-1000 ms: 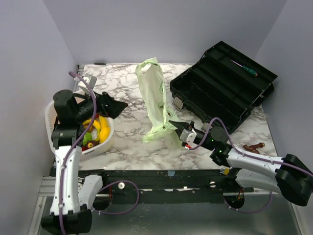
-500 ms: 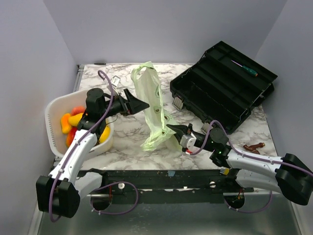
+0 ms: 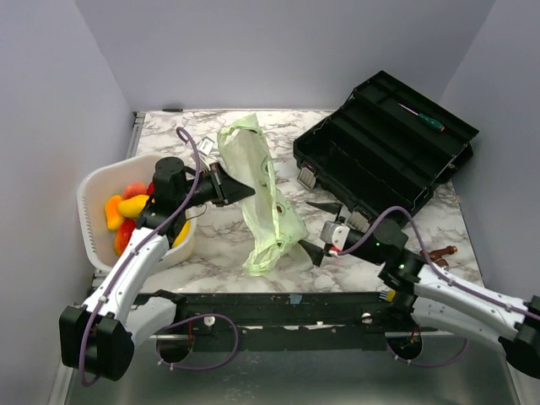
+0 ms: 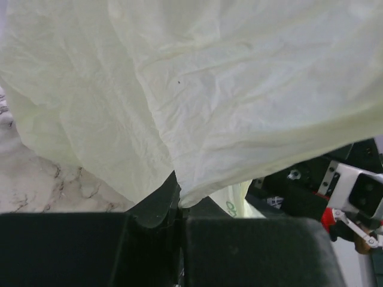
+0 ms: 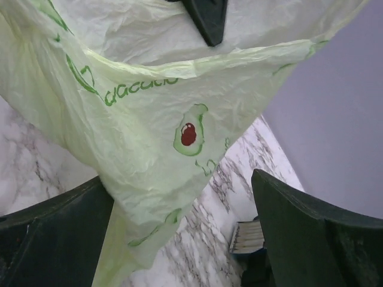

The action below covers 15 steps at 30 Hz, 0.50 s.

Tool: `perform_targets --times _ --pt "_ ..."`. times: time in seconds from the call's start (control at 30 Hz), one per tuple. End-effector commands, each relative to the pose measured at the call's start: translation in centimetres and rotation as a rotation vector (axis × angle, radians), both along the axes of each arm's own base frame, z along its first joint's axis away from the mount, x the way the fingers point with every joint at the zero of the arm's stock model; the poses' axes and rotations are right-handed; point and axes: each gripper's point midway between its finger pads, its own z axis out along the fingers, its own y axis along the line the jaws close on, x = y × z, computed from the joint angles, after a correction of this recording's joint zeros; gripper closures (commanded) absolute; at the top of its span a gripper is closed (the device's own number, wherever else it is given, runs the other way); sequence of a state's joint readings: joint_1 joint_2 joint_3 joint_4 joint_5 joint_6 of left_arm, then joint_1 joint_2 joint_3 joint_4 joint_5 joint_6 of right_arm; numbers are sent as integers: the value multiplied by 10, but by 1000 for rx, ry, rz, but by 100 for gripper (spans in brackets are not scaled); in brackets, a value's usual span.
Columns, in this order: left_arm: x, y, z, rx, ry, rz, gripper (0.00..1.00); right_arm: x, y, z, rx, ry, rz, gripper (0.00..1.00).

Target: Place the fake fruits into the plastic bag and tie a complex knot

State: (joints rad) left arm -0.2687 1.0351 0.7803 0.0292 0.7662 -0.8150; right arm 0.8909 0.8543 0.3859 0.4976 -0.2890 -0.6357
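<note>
The plastic bag [image 3: 261, 198] stands pale green and crumpled in the middle of the table, its top leaning left. My left gripper [image 3: 243, 191] is shut on the bag's upper edge; in the left wrist view the film [image 4: 197, 101] is pinched at the closed tips [image 4: 178, 202]. My right gripper [image 3: 318, 229] is open just right of the bag's base. In the right wrist view the avocado-printed bag [image 5: 149, 125] hangs between the spread fingers [image 5: 54, 236], brushing the left one. The fake fruits [image 3: 131, 205], orange, yellow and red, lie in the white basket [image 3: 84, 190] at the left.
An open black toolbox [image 3: 384, 143] holding a screwdriver [image 3: 422, 118] fills the back right. A small brown piece [image 3: 439, 251] lies on the marble near the right arm. Purple-grey walls close in the table on three sides.
The left gripper has shut on the bag's upper edge. The right gripper has opened, let go of the bag's lower part and drawn back to the right. The bag's top sagged left.
</note>
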Motion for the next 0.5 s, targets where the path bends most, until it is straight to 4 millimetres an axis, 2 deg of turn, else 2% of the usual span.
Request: perform_targets --times 0.0,0.07,0.17,0.23,0.37,0.47 --pt "-11 6 9 34 -39 1 100 -26 -38 -9 -78 328 -84 0" --pt "-11 7 5 45 -32 2 100 -31 -44 21 -17 373 -99 0" --pt "-11 6 6 47 -38 -5 100 -14 -46 61 80 452 -209 0" --pt "-11 5 7 47 -40 -11 100 -3 -34 77 113 518 -235 0" --pt "-12 4 8 45 -39 -7 100 5 6 95 146 662 -174 0" --pt "-12 2 10 43 -46 -6 100 -16 36 109 134 652 46 4"
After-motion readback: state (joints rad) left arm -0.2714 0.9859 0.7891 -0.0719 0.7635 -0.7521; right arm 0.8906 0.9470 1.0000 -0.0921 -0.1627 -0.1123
